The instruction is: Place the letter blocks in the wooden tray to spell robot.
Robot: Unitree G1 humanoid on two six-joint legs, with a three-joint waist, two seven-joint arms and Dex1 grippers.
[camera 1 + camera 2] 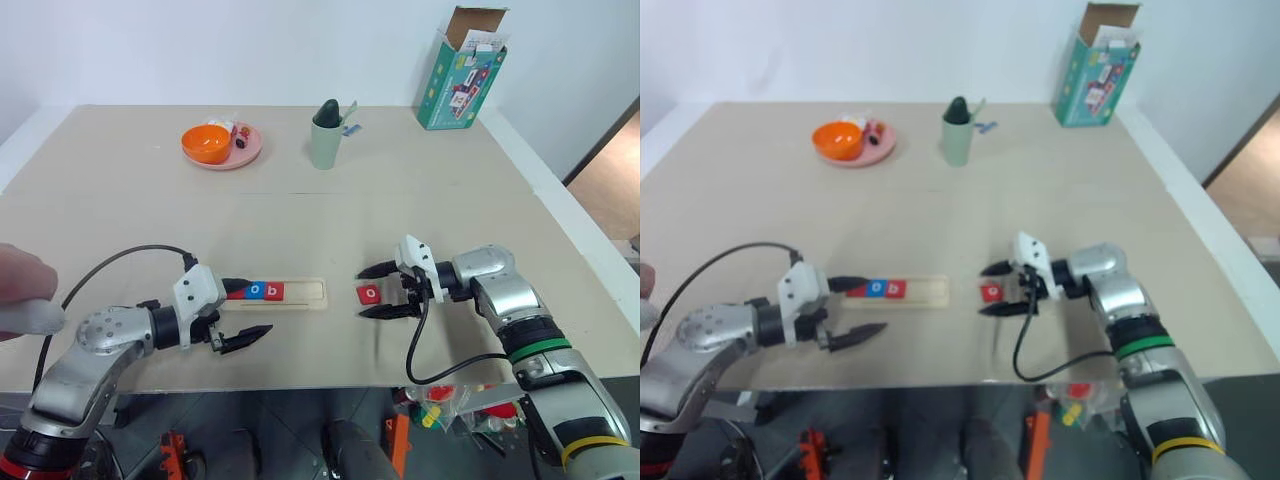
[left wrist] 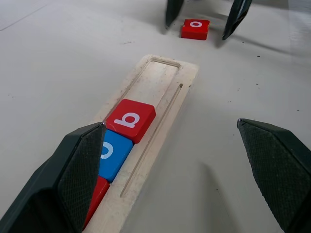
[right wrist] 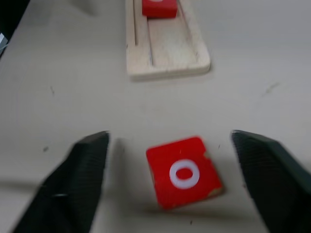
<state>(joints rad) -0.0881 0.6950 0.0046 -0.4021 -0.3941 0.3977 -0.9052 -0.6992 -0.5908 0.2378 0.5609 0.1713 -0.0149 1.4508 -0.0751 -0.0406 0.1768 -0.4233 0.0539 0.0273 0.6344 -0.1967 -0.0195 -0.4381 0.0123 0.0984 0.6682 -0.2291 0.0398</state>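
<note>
The wooden tray (image 1: 300, 295) lies near the table's front edge, and its left part holds three letter blocks. They are a red one half hidden by a finger (image 2: 96, 191), a blue "o" (image 1: 255, 291) and a red "b" (image 1: 275, 291). My left gripper (image 1: 255, 308) is open at the tray's left end, with one finger over the tray and the other in front of it. A loose red "o" block (image 1: 368, 294) lies flat on the table just right of the tray. My right gripper (image 1: 361, 295) is open and straddles this block without touching it (image 3: 183, 172).
A pink plate (image 1: 245, 150) with an orange bowl (image 1: 206, 143) stands at the back, with a green cup (image 1: 326, 135) to its right. A teal carton (image 1: 460, 70) is at the back right. A person's hand (image 1: 22, 290) shows at the left edge.
</note>
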